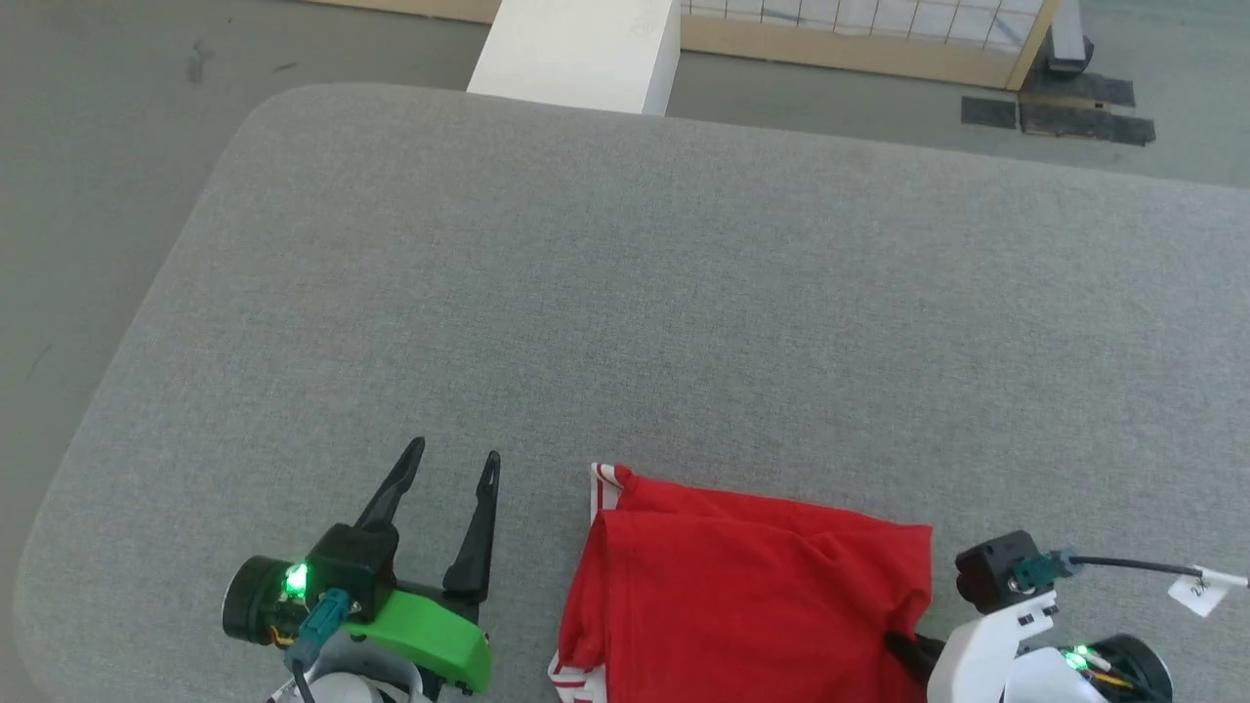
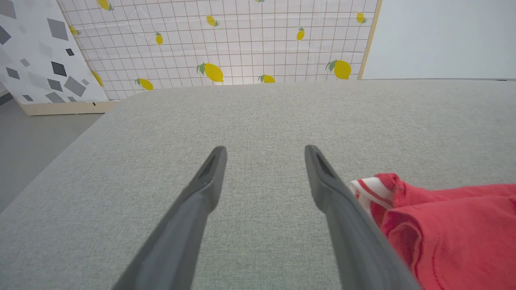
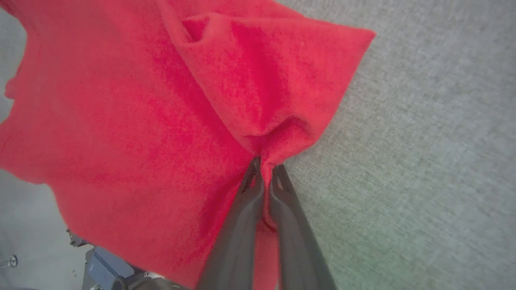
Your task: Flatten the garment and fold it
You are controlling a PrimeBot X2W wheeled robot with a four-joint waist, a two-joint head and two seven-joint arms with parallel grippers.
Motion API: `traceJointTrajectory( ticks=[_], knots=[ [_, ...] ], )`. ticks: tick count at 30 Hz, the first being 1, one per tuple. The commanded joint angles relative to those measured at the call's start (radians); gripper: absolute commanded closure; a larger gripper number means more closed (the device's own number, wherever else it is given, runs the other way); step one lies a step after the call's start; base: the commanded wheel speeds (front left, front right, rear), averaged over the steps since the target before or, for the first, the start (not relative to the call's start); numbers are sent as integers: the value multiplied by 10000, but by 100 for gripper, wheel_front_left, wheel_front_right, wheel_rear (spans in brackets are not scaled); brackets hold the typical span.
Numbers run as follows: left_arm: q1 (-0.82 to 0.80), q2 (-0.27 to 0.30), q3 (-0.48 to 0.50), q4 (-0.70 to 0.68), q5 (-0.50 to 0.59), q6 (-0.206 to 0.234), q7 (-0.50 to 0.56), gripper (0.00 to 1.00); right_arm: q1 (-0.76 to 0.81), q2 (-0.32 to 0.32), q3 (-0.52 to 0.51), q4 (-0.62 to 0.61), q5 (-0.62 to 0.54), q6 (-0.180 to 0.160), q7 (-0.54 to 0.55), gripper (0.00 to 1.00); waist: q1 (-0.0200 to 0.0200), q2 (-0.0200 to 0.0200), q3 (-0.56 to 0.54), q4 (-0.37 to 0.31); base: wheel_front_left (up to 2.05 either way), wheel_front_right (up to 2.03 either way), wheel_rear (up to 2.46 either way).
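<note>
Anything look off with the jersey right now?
The garment lies crumpled and doubled over at the table edge, seemingly overhanging it. The right claw is shut on its edge; the left claw is open beside it.

**Red fabric jersey (image 1: 742,596), rumpled on my side**

The jersey lies bunched and doubled over itself on the grey cloth-covered tabletop (image 1: 625,293), close to my near edge. Red-white striped trim shows at its far left corner and its near left hem. My right tool (image 3: 266,166) pinches its right edge, puckering the cloth there.
</note>
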Motion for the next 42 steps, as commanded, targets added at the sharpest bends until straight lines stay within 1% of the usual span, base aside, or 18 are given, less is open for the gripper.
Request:
traceJointTrajectory(
  ticks=[1,4,8,12,13,16,19,25,30,36,42],
  knots=[
    [-148,-92,41,41,-20,-43,-47,0,-269,-177,157,10,-83,-11,23,100,0,-1,-209,-134,0,0,0],
    [-118,-117,13,104,-42,-89,-47,0,-650,-710,524,-174,-92,-11,76,100,0,-1,-401,-290,0,0,0],
    [-116,-207,-71,133,-83,-150,-47,0,-1488,-1796,1172,-476,-24,-11,221,100,0,-1,-529,-641,0,0,0],
    [-142,-343,-213,82,-123,-208,-47,0,-2742,-3297,2141,-699,-4,-11,266,100,0,-1,-398,-1184,0,0,0],
    [-161,-388,-262,50,-137,-226,-47,0,-3129,-3769,2466,-728,0,-11,250,100,0,-1,-304,-1363,0,0,0],
    [-279,-489,-391,-53,-147,-286,-47,0,-4125,-4862,3163,-708,107,-11,140,100,0,-1,21,-1845,0,0,0],
    [-451,-564,-556,-155,-126,-370,-47,0,-5158,-5909,3824,-518,220,-11,-107,100,0,-1,409,-2409,0,0,0],
    [-827,-639,-699,-567,-109,-406,-17,0,-6549,-7426,4603,430,327,-11,-888,100,0,-1,1202,-3322,0,0,0],
    [-1140,-557,-715,-963,-68,-406,75,0,-6994,-8260,4649,1844,373,-11,-1742,100,0,-1,1795,-3706,0,0,0],
    [-1431,-389,-698,-1477,-19,-411,243,0,-7154,-8791,4252,3645,42,-11,-3037,100,0,-1,2439,-3733,0,0,0],
    [-1610,-79,-625,-1955,20,-453,427,0,-7252,-8955,3454,5407,-300,-11,-4049,100,0,-1,3021,-3557,0,0,0]
  ],
)
